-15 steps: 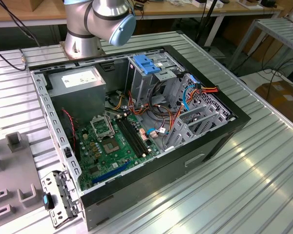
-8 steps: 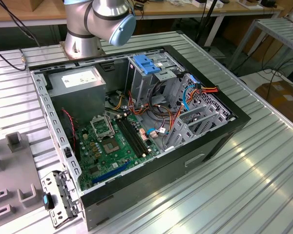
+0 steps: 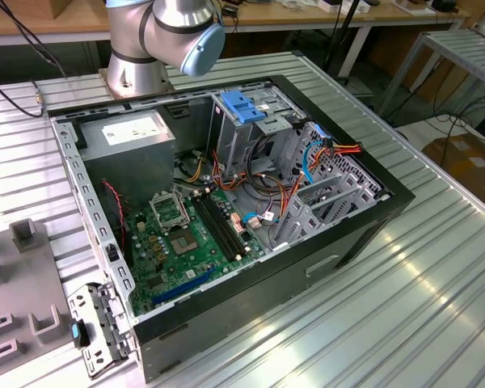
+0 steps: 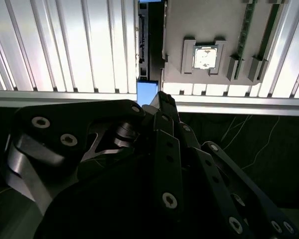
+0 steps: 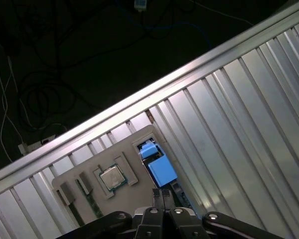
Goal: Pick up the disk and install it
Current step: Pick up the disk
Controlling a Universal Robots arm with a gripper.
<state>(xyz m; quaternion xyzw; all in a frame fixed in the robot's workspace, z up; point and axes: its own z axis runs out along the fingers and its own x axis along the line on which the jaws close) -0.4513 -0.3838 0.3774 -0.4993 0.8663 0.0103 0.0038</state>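
The gripper (image 5: 162, 192) hides the near end of what seems the disk (image 5: 162, 172). The exterior view's top edge crops the arm (image 3: 163, 32).

Open PC case (image 3: 250, 317) on ribbed table (image 3: 412, 299); grey PSU box (image 3: 133, 139) near blue bracket (image 3: 241, 106); arm (image 3: 166, 32) behind.

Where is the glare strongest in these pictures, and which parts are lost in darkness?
In the second wrist view the ribbed table is washed out almost white, while the gripper in front is a dark shape. In the first wrist view the edge rail glares and the floor beyond is nearly black. In the exterior view the computer case is evenly lit.
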